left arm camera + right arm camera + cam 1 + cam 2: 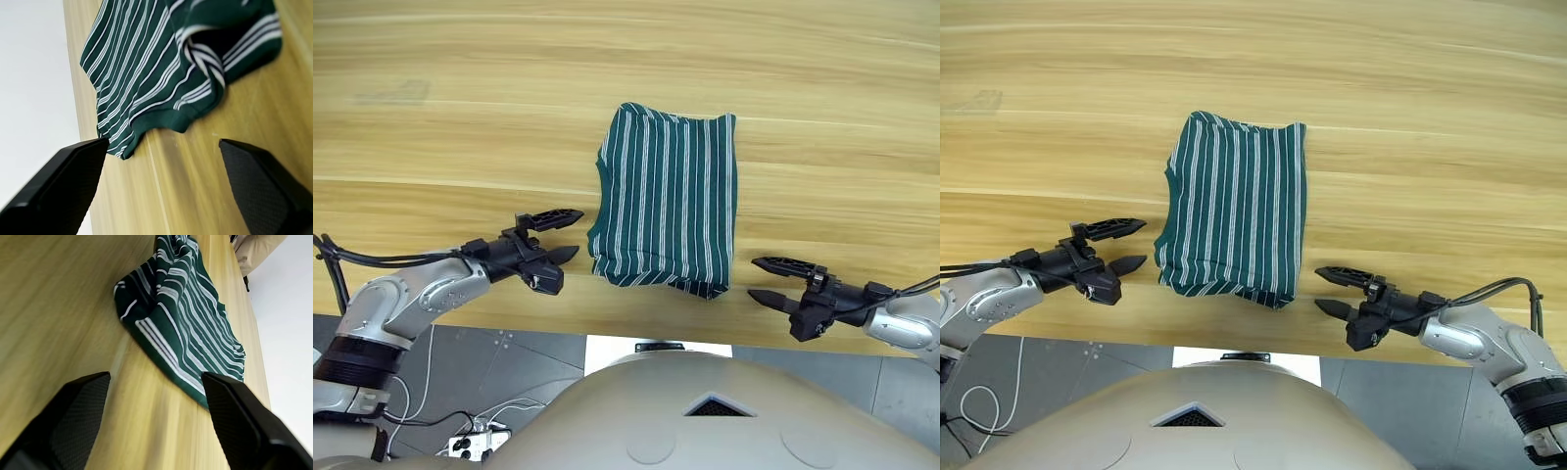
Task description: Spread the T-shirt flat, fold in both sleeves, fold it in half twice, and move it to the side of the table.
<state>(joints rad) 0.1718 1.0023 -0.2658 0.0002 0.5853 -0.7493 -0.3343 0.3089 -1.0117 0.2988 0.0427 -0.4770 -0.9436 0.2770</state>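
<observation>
A dark green T-shirt with white stripes [668,203] lies folded into a compact rectangle near the front edge of the wooden table [460,108]. My left gripper [566,236] hovers just left of the shirt's near corner, open and holding nothing. My right gripper [761,279] sits open a short way right of the shirt's near right corner, also holding nothing. The left wrist view shows the folded T-shirt [161,73] ahead between the two fingers [58,191]. In the right wrist view the T-shirt [186,328] lies ahead on the wood.
The wooden table stretches bare to the left, right and far side of the shirt. Its front edge [607,328] runs just below the grippers, with grey floor and cables [480,431] beneath.
</observation>
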